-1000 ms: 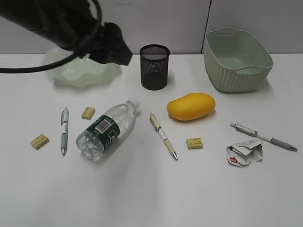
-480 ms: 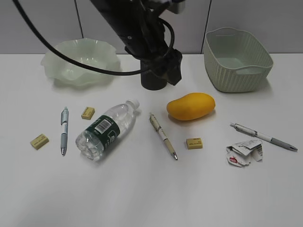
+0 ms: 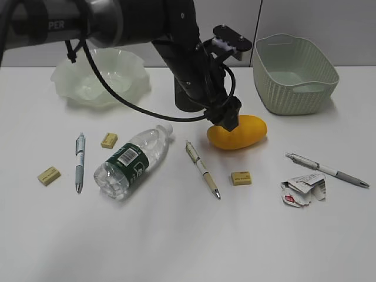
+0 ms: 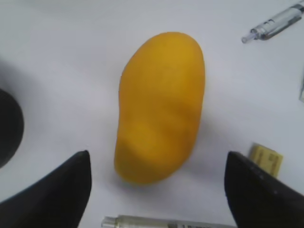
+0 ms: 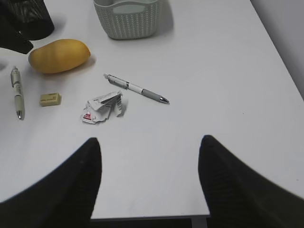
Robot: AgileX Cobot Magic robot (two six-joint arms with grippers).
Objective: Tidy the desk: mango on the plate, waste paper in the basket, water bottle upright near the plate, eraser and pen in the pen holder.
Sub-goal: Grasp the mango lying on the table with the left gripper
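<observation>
Left claw [image 4: 156,185] spread wide astride mango [image 4: 161,104], bare desk [image 4: 71,71] alongside.

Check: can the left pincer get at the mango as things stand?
Probably yes. The left pincer is open right over the mango, jaws either side of its near end, with nothing between.

Left arm: we see it reach in from the upper left of the exterior view, bent downward past the middle, a black cable looping beside it.
Left gripper [image 3: 226,117]: tip pointed down, low over the surface — in the wrist view its two dark fingers [image 4: 57,190] stand wide apart, nothing between them in contact.
Right arm: we cannot find it in the exterior view.
Right gripper [image 5: 149,180]: two dark fingers [image 5: 61,185] spread apart — nothing gripped, held above the surface.
</observation>
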